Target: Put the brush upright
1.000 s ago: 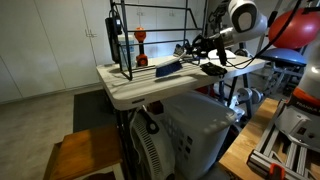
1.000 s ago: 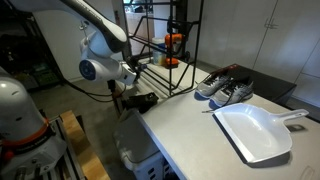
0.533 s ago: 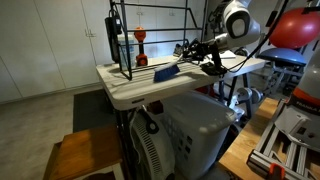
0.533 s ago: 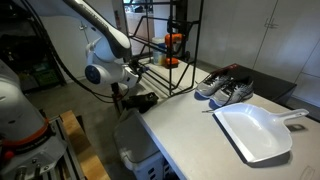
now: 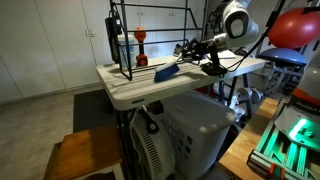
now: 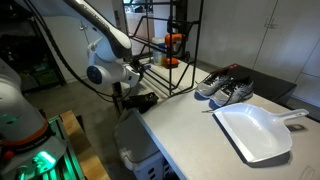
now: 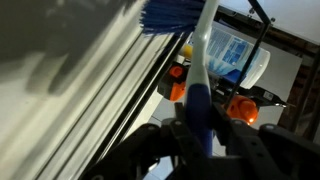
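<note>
- Small dark-blue oblong brush [image 7: 199, 72] with a blocky plastic grip, a pale neck and a fan of blue bristles. Caught by the grip end between the jaws, bristle end pointing away from the wrist.
- Jaws seemingly pressed onto the blue grip from both sides in the wrist view. Blurred there, so offered as a judgement only.
- Long axis running from the jaws toward twelve o'clock in the wrist view, leaning a touch to one, with the bristles near the top edge.
- Visible in an exterior view as a blue streak low over the white tabletop [image 5: 125, 90], at about eight o'clock from the wrist. Slanted, not standing. Bristle end lowest, touching the surface or just clear of it; cannot tell which.
- Apart from the red-orange round-topped object [image 5: 141, 41], at about eleven o'clock from the bristles, close by the black wire rack [image 5: 128, 55].
- Not made out with any certainty in the exterior view of the white dustpan [image 6: 255, 132].
- Judged not yet upright. Probably calls for setting it down on its bristles, grip still slanted, then letting go.
- Likely top-heavy and prone to tipping once let go.
</note>
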`<action>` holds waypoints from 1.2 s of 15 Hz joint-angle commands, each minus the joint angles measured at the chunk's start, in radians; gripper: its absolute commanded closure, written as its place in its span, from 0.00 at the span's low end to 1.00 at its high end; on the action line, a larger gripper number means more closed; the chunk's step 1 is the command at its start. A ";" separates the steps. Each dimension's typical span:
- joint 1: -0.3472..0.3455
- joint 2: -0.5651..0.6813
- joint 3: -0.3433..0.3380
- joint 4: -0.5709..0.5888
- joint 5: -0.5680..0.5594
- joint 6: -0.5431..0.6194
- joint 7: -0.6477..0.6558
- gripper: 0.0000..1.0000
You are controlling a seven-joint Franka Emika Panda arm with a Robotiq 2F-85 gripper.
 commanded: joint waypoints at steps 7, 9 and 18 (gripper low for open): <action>-0.032 0.061 0.013 0.004 -0.026 -0.069 -0.111 0.92; -0.033 0.072 0.014 0.008 -0.033 -0.055 -0.111 0.92; -0.026 0.108 0.010 0.012 -0.061 -0.009 -0.150 0.05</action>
